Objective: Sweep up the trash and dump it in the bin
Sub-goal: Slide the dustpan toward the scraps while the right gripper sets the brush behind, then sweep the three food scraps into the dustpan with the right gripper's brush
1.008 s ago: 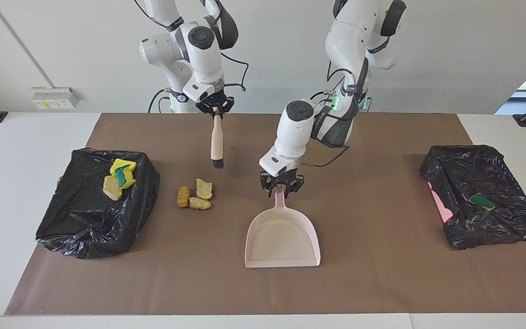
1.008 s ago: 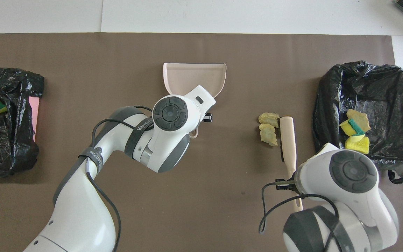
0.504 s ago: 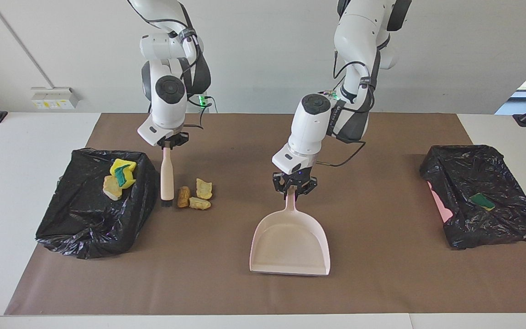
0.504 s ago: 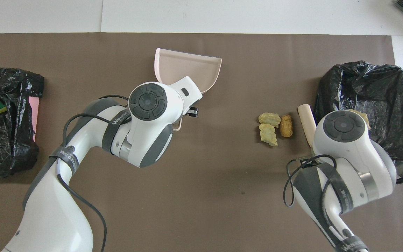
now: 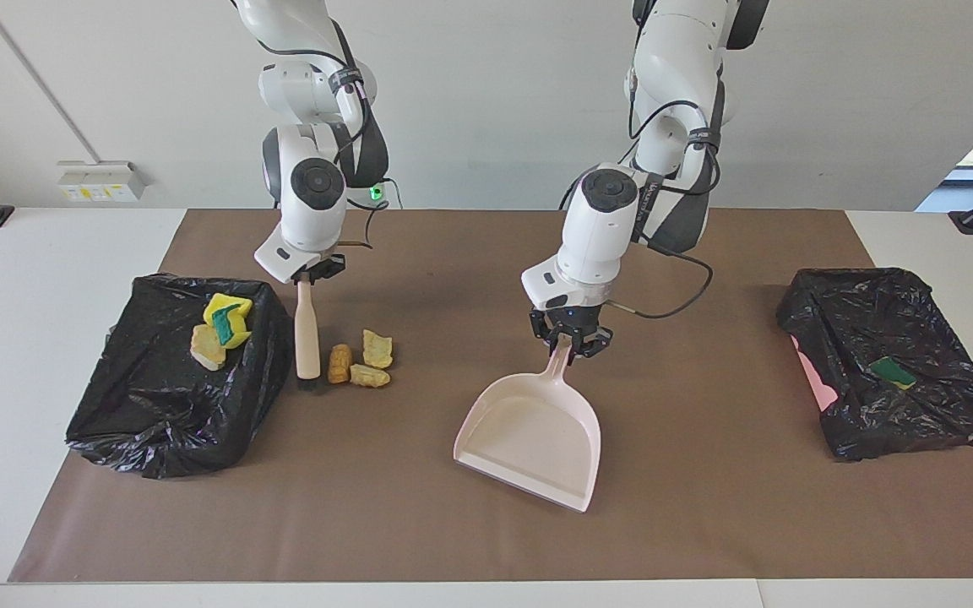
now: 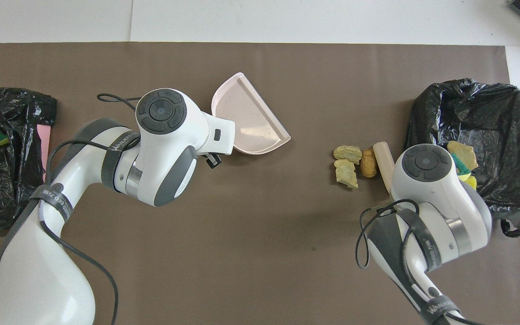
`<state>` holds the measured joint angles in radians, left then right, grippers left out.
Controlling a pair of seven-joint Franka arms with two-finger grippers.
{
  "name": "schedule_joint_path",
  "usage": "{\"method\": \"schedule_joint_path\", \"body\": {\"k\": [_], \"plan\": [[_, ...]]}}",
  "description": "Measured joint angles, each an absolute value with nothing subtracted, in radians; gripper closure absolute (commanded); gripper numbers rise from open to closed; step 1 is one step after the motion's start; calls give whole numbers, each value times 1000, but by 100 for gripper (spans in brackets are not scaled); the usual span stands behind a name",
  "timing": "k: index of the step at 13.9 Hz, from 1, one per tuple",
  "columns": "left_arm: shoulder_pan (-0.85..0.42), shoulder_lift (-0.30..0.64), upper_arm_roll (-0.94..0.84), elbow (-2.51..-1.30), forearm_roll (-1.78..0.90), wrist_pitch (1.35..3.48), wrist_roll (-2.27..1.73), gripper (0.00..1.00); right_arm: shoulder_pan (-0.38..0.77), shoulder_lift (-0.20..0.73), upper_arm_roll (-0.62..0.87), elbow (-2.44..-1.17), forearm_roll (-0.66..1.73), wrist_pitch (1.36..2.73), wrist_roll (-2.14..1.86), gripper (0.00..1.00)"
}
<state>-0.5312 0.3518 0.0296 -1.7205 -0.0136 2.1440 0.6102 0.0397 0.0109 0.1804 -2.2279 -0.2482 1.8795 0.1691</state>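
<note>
3 loose trash chunks (image 5: 358,361) lay on the bench's brown mat (image 5: 419,532), beside the bin (image 5: 149,405) at the right arm's end, which held 3 more. The right gripper (image 5: 311,272), jaws clamped on the hand brush (image 5: 307,338), stood it touching the chunks. The left gripper (image 5: 569,339) gripped the dustpan (image 5: 529,439) well apart. A second bin (image 5: 917,397) held 1 sponge (image 5: 892,372).

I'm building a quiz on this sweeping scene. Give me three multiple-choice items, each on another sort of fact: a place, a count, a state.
1. The brush stands between the loose trash pieces and: A the dustpan; B the bin with yellow sponges; C the table edge.
2. Loose pieces on the mat: A two; B three; C five.
3. The left gripper is: A open over a bin; B shut on the dustpan handle; C holding the brush.

B: that bin adjoins it.
B: three lie clustered.
B: fingers pinch the handle.
</note>
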Motion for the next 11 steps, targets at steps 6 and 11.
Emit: {"method": "schedule_joint_path", "body": {"k": [6, 11], "plan": [[-532, 333, 25, -1766, -14, 2106, 871, 100, 157, 14, 182, -2238, -96, 1893, 200, 100], [-536, 259, 20, -1900, 22, 2111, 942, 100, 200, 14, 183, -2238, 13, 1903, 207, 100]]}}
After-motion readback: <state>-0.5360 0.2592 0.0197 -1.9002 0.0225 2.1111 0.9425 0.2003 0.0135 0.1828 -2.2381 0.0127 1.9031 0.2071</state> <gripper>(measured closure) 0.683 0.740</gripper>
